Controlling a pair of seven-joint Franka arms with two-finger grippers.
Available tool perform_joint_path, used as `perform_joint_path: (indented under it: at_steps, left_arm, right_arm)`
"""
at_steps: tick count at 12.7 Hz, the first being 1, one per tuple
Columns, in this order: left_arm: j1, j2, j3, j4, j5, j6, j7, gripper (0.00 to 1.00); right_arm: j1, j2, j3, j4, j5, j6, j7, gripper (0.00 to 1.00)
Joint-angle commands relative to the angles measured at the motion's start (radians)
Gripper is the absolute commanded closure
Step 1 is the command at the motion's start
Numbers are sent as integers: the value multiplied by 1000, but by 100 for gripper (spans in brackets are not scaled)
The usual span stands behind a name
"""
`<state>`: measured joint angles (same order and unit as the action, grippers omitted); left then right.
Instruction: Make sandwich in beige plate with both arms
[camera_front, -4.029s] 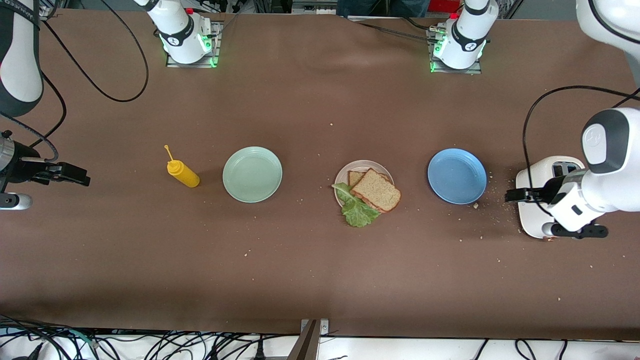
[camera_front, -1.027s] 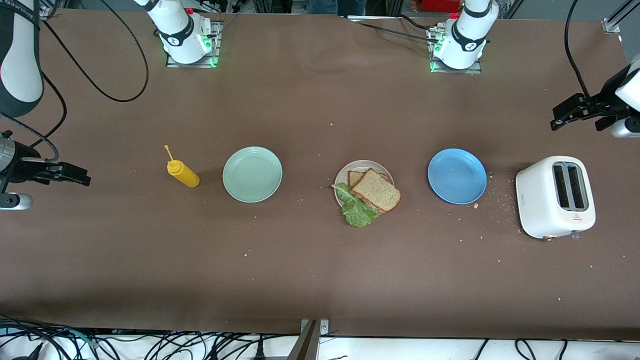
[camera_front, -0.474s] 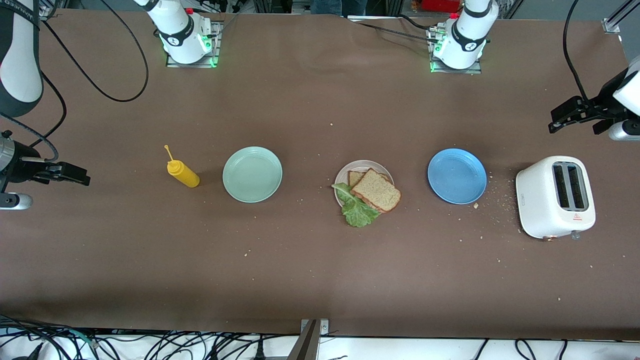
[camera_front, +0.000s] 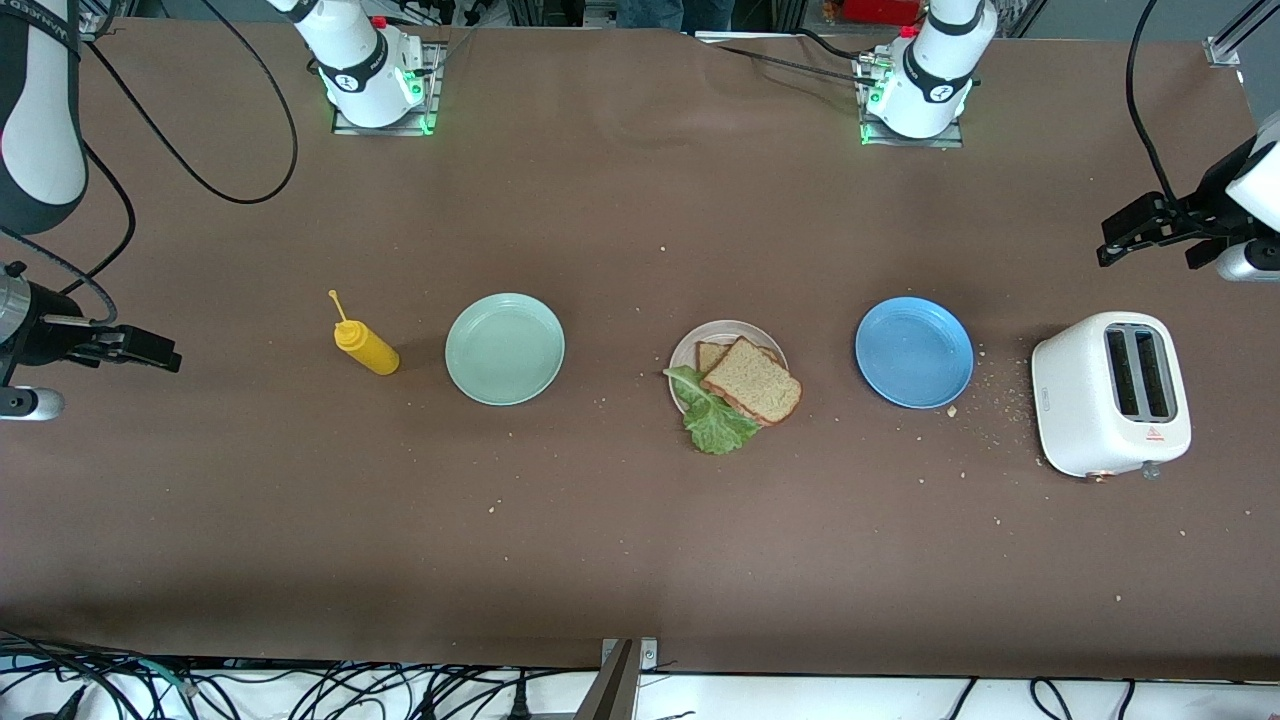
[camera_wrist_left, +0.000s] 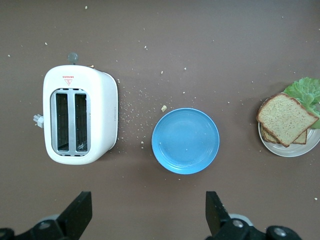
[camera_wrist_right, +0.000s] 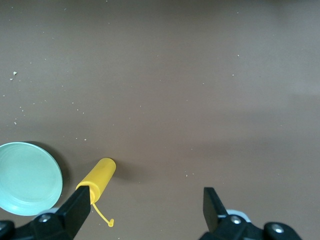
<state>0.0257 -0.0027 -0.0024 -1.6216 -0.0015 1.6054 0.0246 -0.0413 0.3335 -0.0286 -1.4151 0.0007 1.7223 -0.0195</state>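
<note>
Here's the sandwich sitting on the beige plate in the middle of the tabletop: two brown toast slices stacked a little askew, and a lettuce leaf poking out from under them and hanging over the plate's rim on the side nearer the front camera. Beside it, toward the left arm's end, lies the blue plate, then the white toaster with crumbs scattered between them. Toward the right arm's end there's the mint-green plate, and next to that the yellow squeeze bottle. The left gripper hangs up at its own end, over bare tabletop by the toaster, fingers spread wide with nothing between them. The right gripper waits at its end, well apart from the bottle, fingers spread wide too and carrying nothing.
</note>
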Motion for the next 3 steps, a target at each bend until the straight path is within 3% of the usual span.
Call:
perform_joint_path:
  at_steps: [1, 3]
  left_arm:
    - [8, 0, -2, 0, -23, 7, 23, 0]
    - [7, 4, -2, 0, -18, 8, 23, 0]
  right_arm:
    - [1, -14, 3, -10, -7, -7, 18, 0]
    - [1, -13, 3, -8, -10, -7, 16, 0]
